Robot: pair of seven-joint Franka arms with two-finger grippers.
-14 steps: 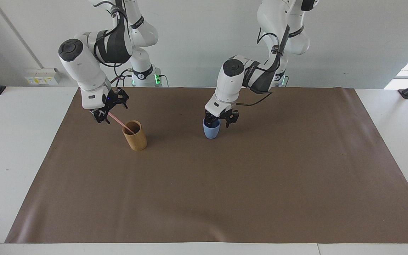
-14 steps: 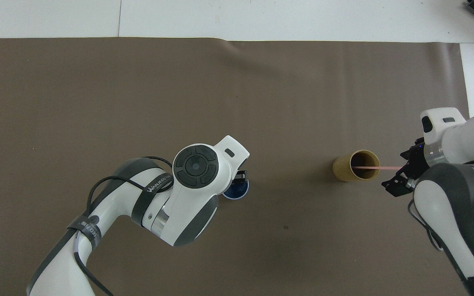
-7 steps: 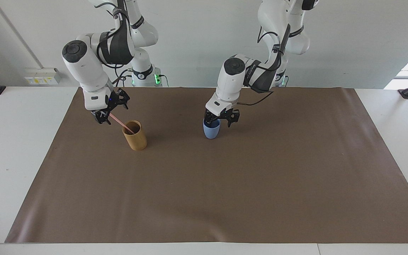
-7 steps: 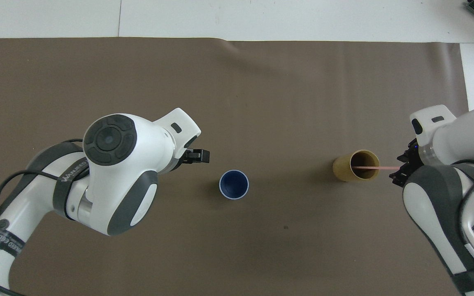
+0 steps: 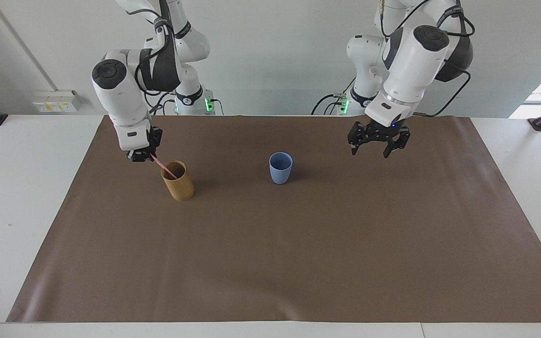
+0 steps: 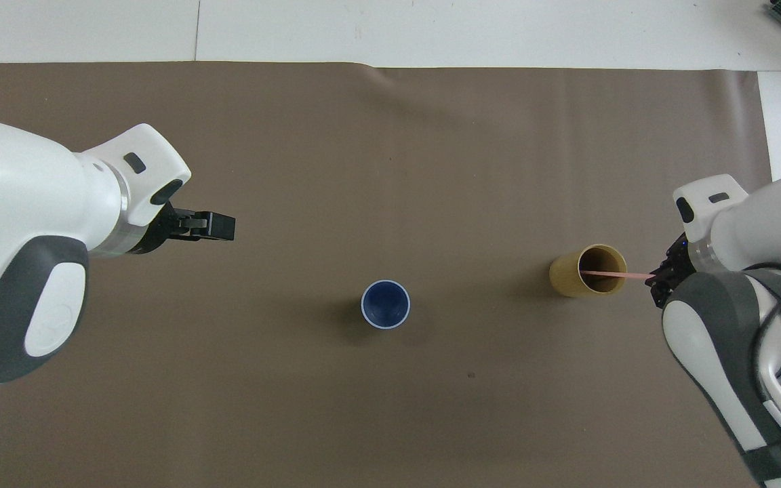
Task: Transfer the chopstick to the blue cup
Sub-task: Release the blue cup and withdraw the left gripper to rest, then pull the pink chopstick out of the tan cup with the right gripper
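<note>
A thin, straight pale pink chopstick [image 5: 162,166] leaned in a tall tan wooden cylindrical cup [image 5: 177,180] toward the right arm's end of the surface [image 5: 26,197], its lower end inside the cup and its upper end slanting out over the rim toward the robots. The right claw [image 5: 142,157] was clamped on that upper end, its fingertips pinched together around the stick just beside the cup's rim; in the overhead view the stick ran from the cup's mouth straight into the claw [image 6: 657,279].

Beside the wooden cup, toward the middle of the brown mat [image 5: 298,263] covering the surface, stood a small light blue handleless plastic tumbler [image 5: 280,167], upright, well apart from the wooden cup, its dark interior [image 6: 385,304] showing nothing inside.

The left claw [image 5: 378,149] hung in the air over bare mat toward the left arm's end of the surface, well clear of the blue tumbler, its jaws spread wide and gripping nothing. In the overhead view it [image 6: 219,226] pointed toward the middle of the mat.
</note>
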